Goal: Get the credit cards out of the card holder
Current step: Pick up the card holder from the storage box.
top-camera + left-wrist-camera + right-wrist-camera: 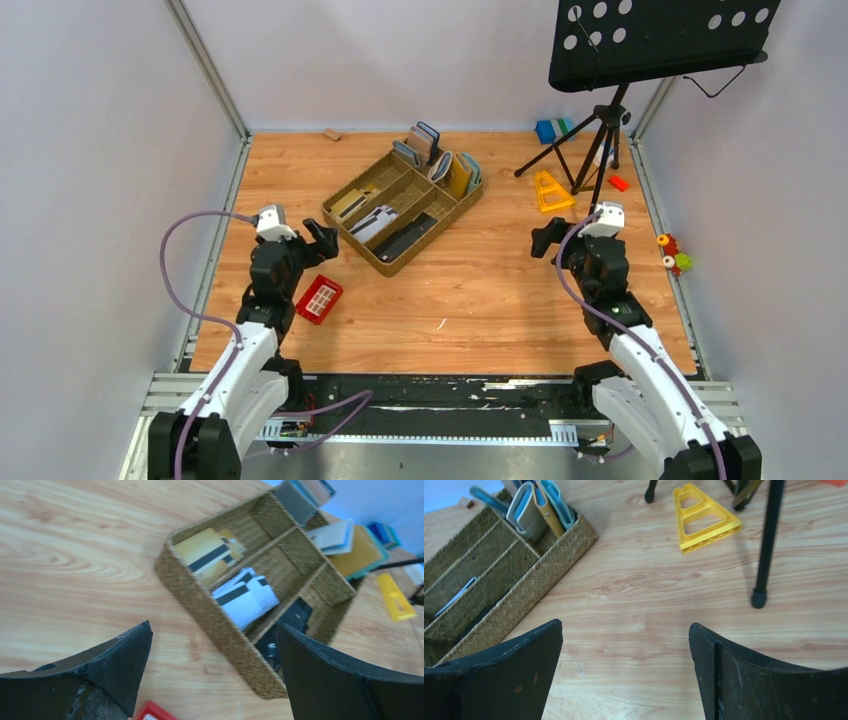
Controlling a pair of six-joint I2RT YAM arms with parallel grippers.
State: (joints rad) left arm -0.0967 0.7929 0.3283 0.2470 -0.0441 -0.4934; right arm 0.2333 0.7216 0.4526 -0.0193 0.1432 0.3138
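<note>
no text, label, brand or number can be read in any view. the white cards (245, 599) and yellow cards (200, 547) lying in the woven tray (212, 617) show only plain black stripes. any print on them is too blurred to make out.

Wooden table (480, 300) under woven tray (440, 232), red basket (310, 294), yellow frame (551, 190) (beside tripod legs (555, 150))

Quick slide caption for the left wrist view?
Open left gripper faces woven tray; striped cards lie in its near compartments.
</note>
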